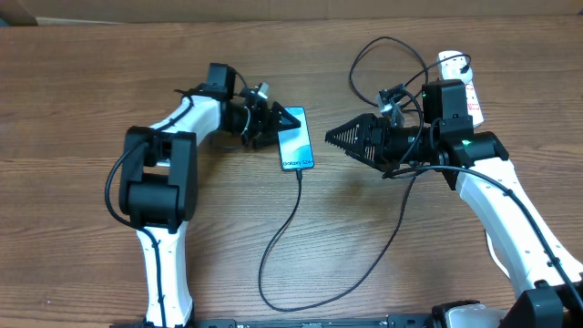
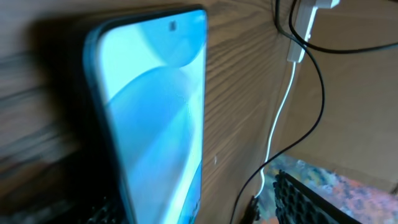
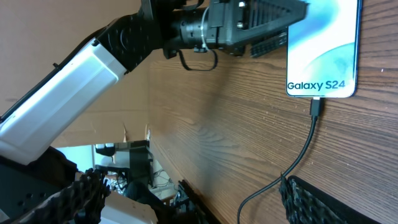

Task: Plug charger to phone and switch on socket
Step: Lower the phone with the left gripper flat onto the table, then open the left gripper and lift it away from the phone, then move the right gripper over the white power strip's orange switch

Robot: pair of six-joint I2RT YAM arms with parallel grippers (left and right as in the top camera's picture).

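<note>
The phone (image 1: 296, 138) lies on the wooden table with its blue screen up, reading "Galaxy S24" (image 3: 323, 43). The charger cable (image 1: 278, 241) has its connector tip (image 3: 316, 107) in the phone's bottom edge. From there it loops down, right and up to the white socket (image 1: 460, 77) at the back right. My left gripper (image 1: 278, 123) is open at the phone's left top corner. In the left wrist view the phone (image 2: 155, 118) sits between the spread fingers (image 2: 308, 199), apart from the right one. My right gripper (image 1: 351, 137) is open and empty, right of the phone.
The socket's white cord (image 2: 283, 106) and loops of black cable (image 1: 383, 64) lie around the right arm. The cable's lower loop (image 1: 364, 273) runs near the table's front edge. Below the right gripper (image 3: 199, 205), the cable (image 3: 298, 158) lies on the table, well clear of the fingers.
</note>
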